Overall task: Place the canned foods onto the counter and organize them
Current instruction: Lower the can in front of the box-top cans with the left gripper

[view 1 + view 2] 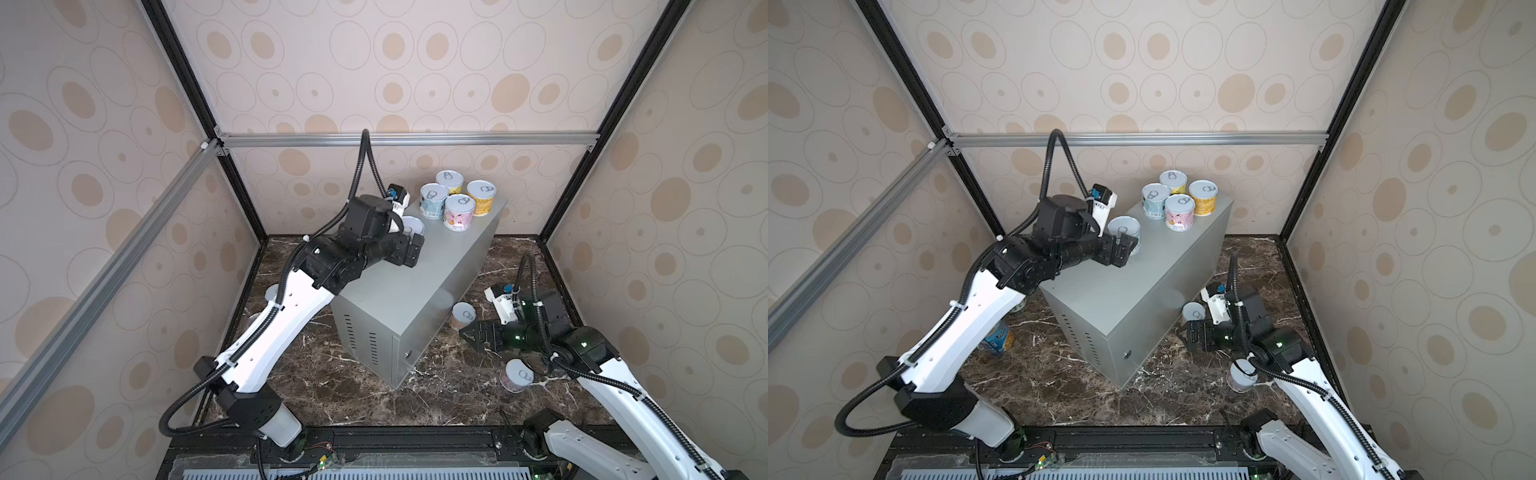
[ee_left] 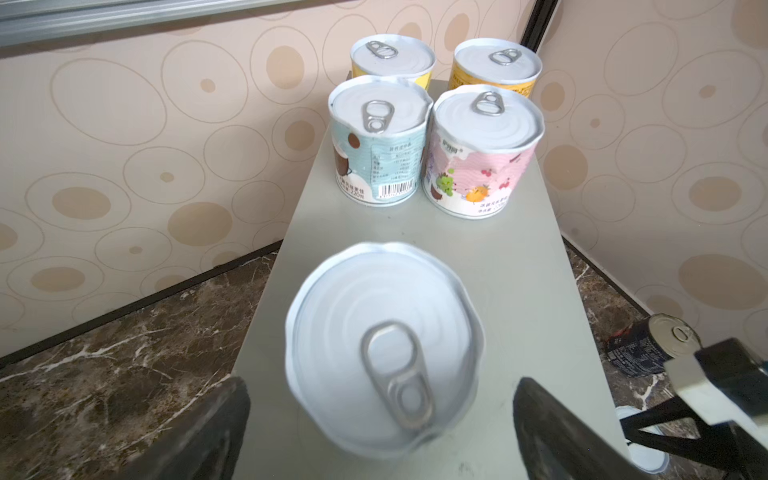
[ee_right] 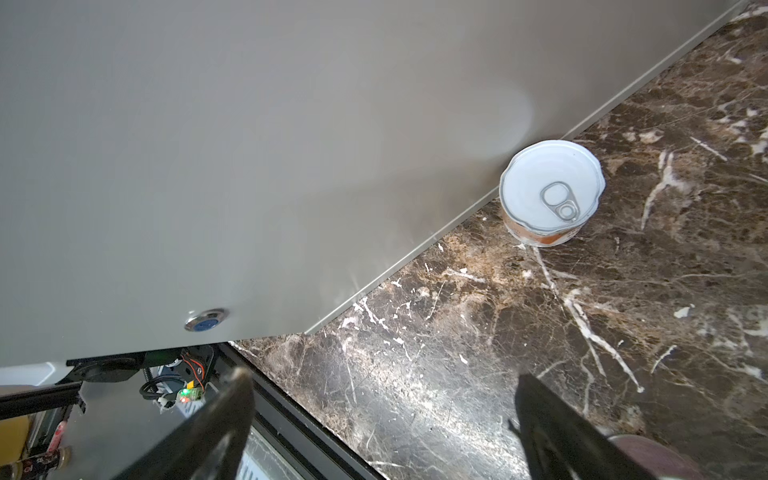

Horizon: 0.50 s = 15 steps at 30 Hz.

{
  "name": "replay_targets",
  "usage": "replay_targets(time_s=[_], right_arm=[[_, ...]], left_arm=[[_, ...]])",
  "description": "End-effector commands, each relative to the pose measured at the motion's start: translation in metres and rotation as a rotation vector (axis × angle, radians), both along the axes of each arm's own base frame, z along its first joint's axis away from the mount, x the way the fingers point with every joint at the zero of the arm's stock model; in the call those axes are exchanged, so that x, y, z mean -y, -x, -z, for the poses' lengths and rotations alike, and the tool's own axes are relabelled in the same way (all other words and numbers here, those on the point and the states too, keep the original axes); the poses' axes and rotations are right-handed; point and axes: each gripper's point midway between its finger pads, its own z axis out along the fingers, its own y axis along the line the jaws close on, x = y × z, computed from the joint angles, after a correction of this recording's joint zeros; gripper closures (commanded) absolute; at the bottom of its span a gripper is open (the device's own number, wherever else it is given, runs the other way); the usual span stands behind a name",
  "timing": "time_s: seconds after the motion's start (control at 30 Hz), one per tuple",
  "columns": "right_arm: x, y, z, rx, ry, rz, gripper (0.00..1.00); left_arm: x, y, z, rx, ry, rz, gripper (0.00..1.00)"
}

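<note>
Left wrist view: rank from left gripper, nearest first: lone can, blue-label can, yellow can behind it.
1. Lone can, between the fingers of the open left gripper.
2. Blue-label can, front row, farther along the counter.
3. Yellow can, back row, behind it.

Beige walls w/ tan oval-ring pattern on 3 sides. Black posts run up from back corners; alu rail crosses mid-frame. Dark brown marble surface, white veins, lower centre. Black track along bottom edge. Soft, even light.
</note>
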Motion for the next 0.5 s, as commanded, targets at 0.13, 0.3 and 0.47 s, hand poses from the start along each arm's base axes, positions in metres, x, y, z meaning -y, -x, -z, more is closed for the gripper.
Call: replay_targets(time_s=[0.13,0.3,0.47], right_arm=[[0.002,0.002,0.007,-0.014,0.008,0.003,0.0],[0.001,0.001,0.011,-0.016,0.001,0.006,0.0],[0.001,0.002,0.013,-0.018,0.0,0.004,0.0]], left_arm=[[-0.006,0.017,-0.016,0.157,0.159,0.026,0.01],[-0.003,0.016,-0.004,0.16,0.161,0.035,0.01],[0.002,0.009,-0.003,0.173,0.165,0.032,0.02]])
